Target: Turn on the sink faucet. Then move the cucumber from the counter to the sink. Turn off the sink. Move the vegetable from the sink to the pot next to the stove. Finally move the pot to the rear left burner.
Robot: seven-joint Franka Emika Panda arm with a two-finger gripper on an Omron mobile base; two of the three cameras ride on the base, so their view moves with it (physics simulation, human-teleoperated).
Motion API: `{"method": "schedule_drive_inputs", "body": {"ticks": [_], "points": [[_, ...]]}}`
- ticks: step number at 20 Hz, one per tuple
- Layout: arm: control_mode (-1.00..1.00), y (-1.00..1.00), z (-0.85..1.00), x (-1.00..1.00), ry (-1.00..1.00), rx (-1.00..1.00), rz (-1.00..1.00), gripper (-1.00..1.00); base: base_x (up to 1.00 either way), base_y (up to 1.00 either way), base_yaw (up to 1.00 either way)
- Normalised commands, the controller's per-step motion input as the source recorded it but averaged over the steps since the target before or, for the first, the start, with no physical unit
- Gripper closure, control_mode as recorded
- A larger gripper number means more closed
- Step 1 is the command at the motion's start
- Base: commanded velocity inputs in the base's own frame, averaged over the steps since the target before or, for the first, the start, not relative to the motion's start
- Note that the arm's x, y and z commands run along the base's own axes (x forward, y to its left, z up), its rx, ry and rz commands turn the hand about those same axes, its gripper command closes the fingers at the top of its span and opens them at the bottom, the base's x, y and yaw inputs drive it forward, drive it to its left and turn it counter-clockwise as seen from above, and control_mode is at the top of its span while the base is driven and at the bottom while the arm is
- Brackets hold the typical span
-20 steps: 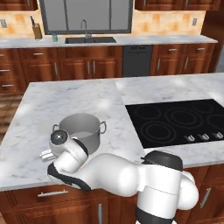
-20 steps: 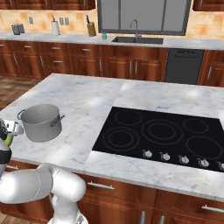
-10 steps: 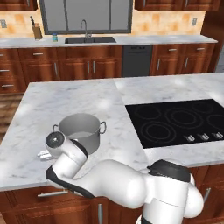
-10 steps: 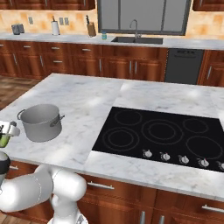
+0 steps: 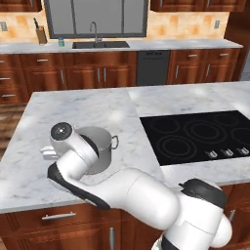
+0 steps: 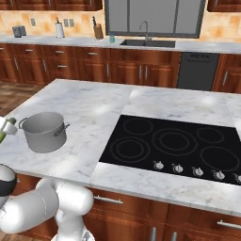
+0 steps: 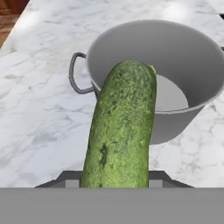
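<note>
Cucumber (image 7: 120, 131) is pinched between the fingers, its tip still outside the rim of the pot (image 7: 175, 65); a second ago the hand sat lower and further back. Pot stands on the surface (image 5: 63, 112) left of the stove (image 6: 174, 141). Release into the pot has to wait until the cucumber is over it.

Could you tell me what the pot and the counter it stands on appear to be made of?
The pot looks like brushed grey metal: a matte, even sheen, thin walls and loop handles. The counter looks like polished white marble with grey veining and soft glare patches, though it could be an imitation.
</note>
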Motion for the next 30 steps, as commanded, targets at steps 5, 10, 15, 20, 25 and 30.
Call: {"method": "schedule_drive_inputs", "body": {"ticks": [5, 10, 15, 20, 25, 30], "points": [[-1.0, -0.28, 0.71, 0.21, 0.15, 0.11, -0.05, 1.0, 0.0, 0.0, 0.0], [-1.0, -0.47, 0.23, 0.29, 0.15, 0.06, -0.09, 1.0, 0.0, 0.0, 0.0], [-1.0, -0.44, -0.01, 0.31, 0.15, 0.0, -0.14, 1.0, 0.0, 0.0, 0.0], [-1.0, -0.22, -0.16, 0.32, 0.13, -0.01, -0.11, 1.0, 0.0, 0.0, 0.0], [-1.0, -0.01, -0.42, 0.36, 0.07, -0.09, -0.07, 1.0, 0.0, 0.0, 0.0], [-1.0, -0.02, -0.22, 0.41, 0.09, -0.02, -0.09, 1.0, 0.0, 0.0, 0.0]]}}
